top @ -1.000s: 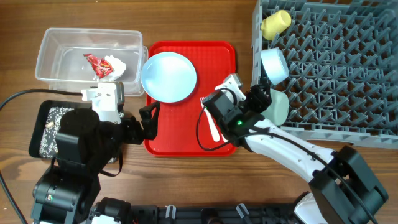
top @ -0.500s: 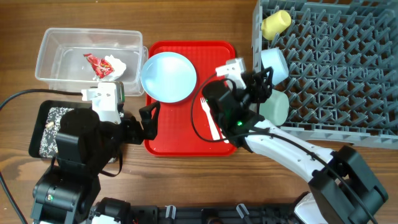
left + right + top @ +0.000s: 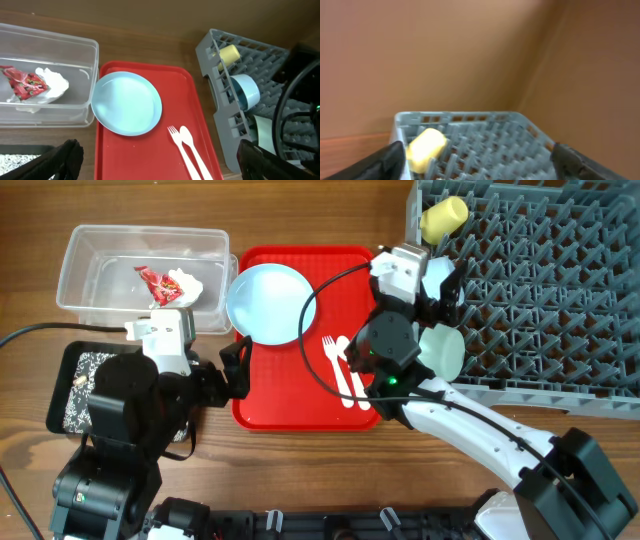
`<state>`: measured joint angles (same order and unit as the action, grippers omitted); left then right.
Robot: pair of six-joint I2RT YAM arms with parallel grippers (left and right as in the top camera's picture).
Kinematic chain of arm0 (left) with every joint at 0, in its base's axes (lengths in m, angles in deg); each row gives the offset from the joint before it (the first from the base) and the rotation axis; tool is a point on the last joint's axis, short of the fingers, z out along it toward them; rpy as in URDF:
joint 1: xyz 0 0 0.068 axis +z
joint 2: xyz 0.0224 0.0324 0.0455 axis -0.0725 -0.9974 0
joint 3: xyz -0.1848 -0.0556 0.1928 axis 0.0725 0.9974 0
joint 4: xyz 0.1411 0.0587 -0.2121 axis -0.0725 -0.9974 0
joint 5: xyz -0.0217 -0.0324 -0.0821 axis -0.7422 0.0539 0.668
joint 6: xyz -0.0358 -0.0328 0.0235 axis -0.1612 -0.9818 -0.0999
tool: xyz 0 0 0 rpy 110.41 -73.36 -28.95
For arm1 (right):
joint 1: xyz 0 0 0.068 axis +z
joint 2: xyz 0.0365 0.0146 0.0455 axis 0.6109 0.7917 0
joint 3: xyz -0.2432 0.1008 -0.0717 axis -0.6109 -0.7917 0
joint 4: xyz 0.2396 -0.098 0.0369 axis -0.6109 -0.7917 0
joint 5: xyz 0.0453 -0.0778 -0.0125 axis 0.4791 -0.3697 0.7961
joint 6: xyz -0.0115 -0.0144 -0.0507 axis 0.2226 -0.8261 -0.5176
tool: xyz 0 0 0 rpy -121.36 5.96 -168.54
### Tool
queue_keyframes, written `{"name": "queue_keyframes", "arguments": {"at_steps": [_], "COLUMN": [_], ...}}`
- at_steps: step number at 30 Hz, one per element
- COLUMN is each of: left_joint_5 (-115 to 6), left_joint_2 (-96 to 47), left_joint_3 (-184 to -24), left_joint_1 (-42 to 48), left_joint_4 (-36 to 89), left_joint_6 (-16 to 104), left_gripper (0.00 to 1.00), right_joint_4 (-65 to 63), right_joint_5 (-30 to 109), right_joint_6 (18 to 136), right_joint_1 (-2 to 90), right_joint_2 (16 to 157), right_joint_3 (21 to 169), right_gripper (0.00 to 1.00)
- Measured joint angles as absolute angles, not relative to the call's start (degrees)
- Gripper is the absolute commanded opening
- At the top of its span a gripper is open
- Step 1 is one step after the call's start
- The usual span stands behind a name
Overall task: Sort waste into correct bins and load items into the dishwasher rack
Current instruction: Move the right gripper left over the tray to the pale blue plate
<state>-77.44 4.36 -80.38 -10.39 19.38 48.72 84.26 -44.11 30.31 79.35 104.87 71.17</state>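
My right gripper (image 3: 447,292) is open and empty, raised over the left edge of the grey dishwasher rack (image 3: 540,290), beside two pale bowls (image 3: 441,278) (image 3: 446,352) standing on edge in it. A yellow cup (image 3: 443,218) lies in the rack's far left corner and shows in the right wrist view (image 3: 426,147). The pale blue plate (image 3: 270,302) and the white fork and spoon (image 3: 345,370) lie on the red tray (image 3: 270,390). My left gripper (image 3: 240,365) is open and empty at the tray's left edge. The red-and-white wrapper (image 3: 165,283) lies in the clear tub (image 3: 100,245).
The black tray (image 3: 72,395) with speckled scraps sits at the front left, mostly under my left arm. The right arm stretches from the front right across the table to the rack's left side. A black cable loops over the red tray.
My right gripper has risen from the green bowl at the rack's left edge and swung back, uncovering the fork and spoon. The left arm has hardly moved.
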Motion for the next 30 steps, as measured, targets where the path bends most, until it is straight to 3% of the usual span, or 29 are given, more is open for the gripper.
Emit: {"name": "queue_keyframes", "arguments": {"at_steps": [10, 20, 30], "left_joint_5": [-78.01, -80.96, -81.47], "left_joint_2": [4.36, 4.36, 4.36], "left_joint_3": [-80.38, -80.38, -80.38], "left_joint_1": [-10.39, -10.39, -10.39], "left_joint_4": [19.56, 19.56, 19.54], "left_joint_6": [48.72, 48.72, 48.72], "left_gripper": [1.00, 1.00, 1.00], "right_joint_4": [67.59, 30.87, 25.08], "right_joint_5": [-13.12, 18.69, 32.76], "right_joint_6": [49.09, 63.21, 67.99], "right_joint_1": [79.35, 74.87, 68.36], "right_joint_2": [104.79, 104.68, 105.20], "right_joint_3": [71.30, 83.02, 89.88], "right_gripper": [1.00, 1.00, 1.00]}}
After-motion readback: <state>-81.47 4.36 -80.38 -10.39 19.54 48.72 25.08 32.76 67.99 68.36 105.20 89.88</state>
